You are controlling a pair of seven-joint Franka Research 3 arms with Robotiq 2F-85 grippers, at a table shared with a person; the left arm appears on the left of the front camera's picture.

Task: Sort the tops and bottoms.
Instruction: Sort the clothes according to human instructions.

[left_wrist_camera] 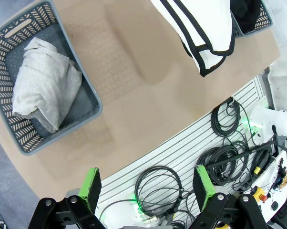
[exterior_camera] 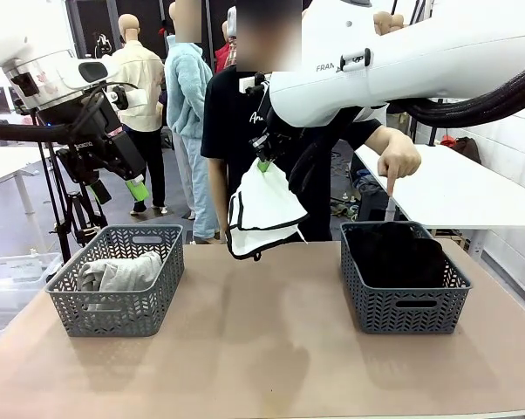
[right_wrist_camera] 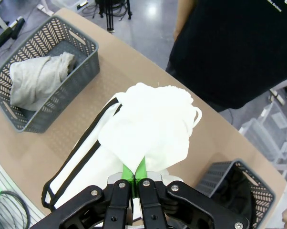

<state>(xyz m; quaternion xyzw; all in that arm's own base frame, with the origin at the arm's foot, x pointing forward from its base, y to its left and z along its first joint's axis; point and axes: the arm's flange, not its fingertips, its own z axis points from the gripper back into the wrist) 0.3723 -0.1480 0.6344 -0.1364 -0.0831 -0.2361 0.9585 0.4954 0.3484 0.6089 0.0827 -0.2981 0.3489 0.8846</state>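
The right pincer (exterior_camera: 264,164) is clamped on the white shorts (exterior_camera: 262,214), holding them well above the counter (exterior_camera: 262,349) – probably so they clear the rim of the right basket (exterior_camera: 404,292), where black bottoms (exterior_camera: 393,253) lie and the person's hand (exterior_camera: 397,157) points. The left pincer (exterior_camera: 114,188) hangs apart and empty above the left basket (exterior_camera: 114,292), which holds the grey top (exterior_camera: 119,275) – between the baskets the counter lies bare.

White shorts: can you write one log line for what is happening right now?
right pincer: shut on white shorts, held above table | left pincer: open, holding nothing | grey top: in left basket | person's hand: pointing at right basket
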